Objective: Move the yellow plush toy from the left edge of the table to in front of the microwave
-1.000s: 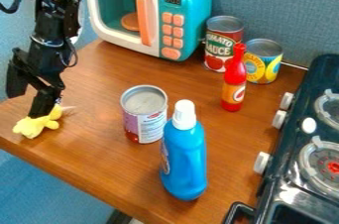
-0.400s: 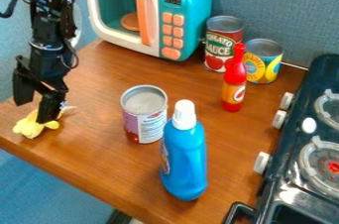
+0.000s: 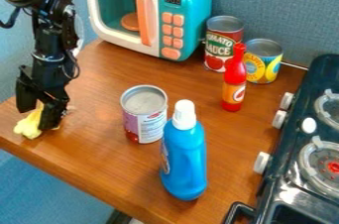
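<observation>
The black gripper [image 3: 36, 118] hangs at the left side of the wooden table, its two fingers apart. Low over the tabletop, it is right at a small yellow soft toy [image 3: 28, 126]. One finger stands in front of the toy's right part and hides it; the other is above and behind its left part. Whether either finger touches the toy, I cannot tell. The toy lies near the table's left front edge.
Right of the gripper stand a can [image 3: 144, 115] and a blue bottle [image 3: 184, 156]. Farther back are a toy microwave [image 3: 147, 14], a red sauce bottle [image 3: 234, 80] and two cans [image 3: 224, 43]. A stove [image 3: 301, 153] borders the right.
The gripper has moved slightly right and then lower over the yellow toy, covering more of its right part. The toy stays in about the same place.
</observation>
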`<state>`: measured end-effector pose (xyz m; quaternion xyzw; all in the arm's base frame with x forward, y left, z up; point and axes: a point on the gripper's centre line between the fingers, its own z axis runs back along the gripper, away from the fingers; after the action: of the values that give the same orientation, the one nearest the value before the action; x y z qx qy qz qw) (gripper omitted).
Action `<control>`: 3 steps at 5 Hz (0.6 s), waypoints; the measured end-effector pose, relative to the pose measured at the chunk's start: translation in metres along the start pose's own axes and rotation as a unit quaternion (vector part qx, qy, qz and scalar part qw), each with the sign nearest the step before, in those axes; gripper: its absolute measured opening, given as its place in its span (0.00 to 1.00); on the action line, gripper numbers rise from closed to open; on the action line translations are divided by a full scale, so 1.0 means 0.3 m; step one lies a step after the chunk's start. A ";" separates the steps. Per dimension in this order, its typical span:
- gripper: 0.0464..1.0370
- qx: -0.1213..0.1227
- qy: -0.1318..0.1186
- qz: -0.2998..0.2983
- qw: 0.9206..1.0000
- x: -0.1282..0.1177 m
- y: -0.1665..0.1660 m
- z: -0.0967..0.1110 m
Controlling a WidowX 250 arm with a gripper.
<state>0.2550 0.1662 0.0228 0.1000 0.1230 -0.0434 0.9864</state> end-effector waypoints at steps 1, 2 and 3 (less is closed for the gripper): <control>0.93 -0.002 -0.007 -0.012 1.000 0.001 -0.008 -0.007; 0.67 -0.023 -0.019 -0.008 1.000 -0.004 -0.012 -0.006; 0.41 -0.058 -0.032 0.000 0.998 -0.013 -0.020 0.016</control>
<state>0.2517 0.1597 0.0274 0.0412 0.0932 -0.0396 0.9940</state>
